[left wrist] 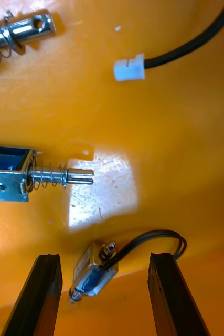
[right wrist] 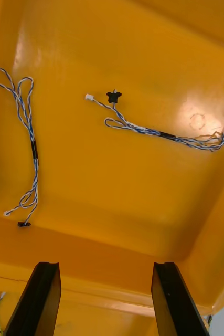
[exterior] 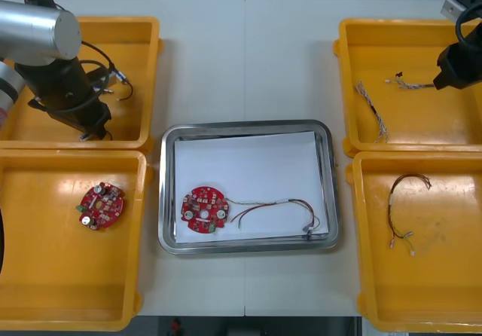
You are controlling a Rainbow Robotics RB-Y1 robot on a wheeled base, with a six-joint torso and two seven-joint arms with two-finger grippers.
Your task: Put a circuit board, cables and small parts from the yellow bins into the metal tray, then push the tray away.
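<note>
My left gripper (left wrist: 104, 260) is low inside the far left yellow bin (exterior: 135, 35), open, with a small metal part (left wrist: 93, 273) on a black lead lying between its fingers. Two more small metal parts (left wrist: 17, 178) lie beyond it. My right gripper (right wrist: 106, 294) hangs open over the far right yellow bin (exterior: 354, 65), above two twisted blue and white cables (right wrist: 153, 130) (right wrist: 28, 147), touching neither. The metal tray (exterior: 169, 193), white inside, holds a round red circuit board (exterior: 205, 209) and a red and yellow cable (exterior: 279, 209).
Another red circuit board (exterior: 101, 205) lies in the near left bin (exterior: 45, 291). A red and yellow cable (exterior: 403, 200) lies in the near right bin (exterior: 437, 291). A black cable with a white plug (left wrist: 185, 47) lies past the left gripper.
</note>
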